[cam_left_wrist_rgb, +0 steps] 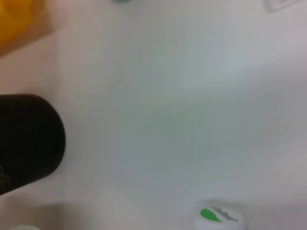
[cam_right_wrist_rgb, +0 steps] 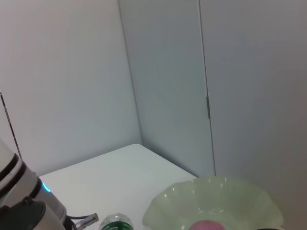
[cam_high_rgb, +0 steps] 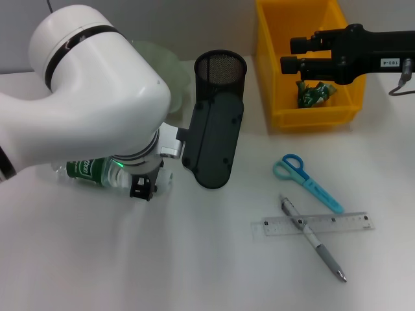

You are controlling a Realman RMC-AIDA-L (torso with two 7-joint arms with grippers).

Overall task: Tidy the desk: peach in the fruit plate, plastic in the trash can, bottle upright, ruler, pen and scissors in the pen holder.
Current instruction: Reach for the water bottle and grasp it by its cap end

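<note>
The left arm is reaching low over the desk [cam_high_rgb: 194,259], its gripper [cam_high_rgb: 144,186] sitting right at the lying bottle [cam_high_rgb: 91,172], most likely so it can stand it upright; the big white forearm is hiding much of the fingers, so I cannot tell whether they are apart or closed on the bottle. The bottle is lying on its side near the desk's left edge, green label showing, and its cap end [cam_left_wrist_rgb: 219,218] is peeking into the left wrist view. The right gripper [cam_high_rgb: 292,55] is hovering above the bin [cam_high_rgb: 311,116], its fingers looking partly open with nothing between them, apparently just done with the plastic. The bin is holding the crumpled green plastic [cam_high_rgb: 316,92], so that item seems settled. The plate [cam_right_wrist_rgb: 216,203] is sitting behind the left arm and is carrying the pink peach [cam_right_wrist_rgb: 207,225]. The holder [cam_high_rgb: 220,81] is standing upright between plate and bin, and it is looking empty. Scissors [cam_high_rgb: 306,181], pen [cam_high_rgb: 313,238] and ruler [cam_high_rgb: 313,225] are waiting on the desk to the right, the pen lying across the ruler, the scissors just beside them.
</note>
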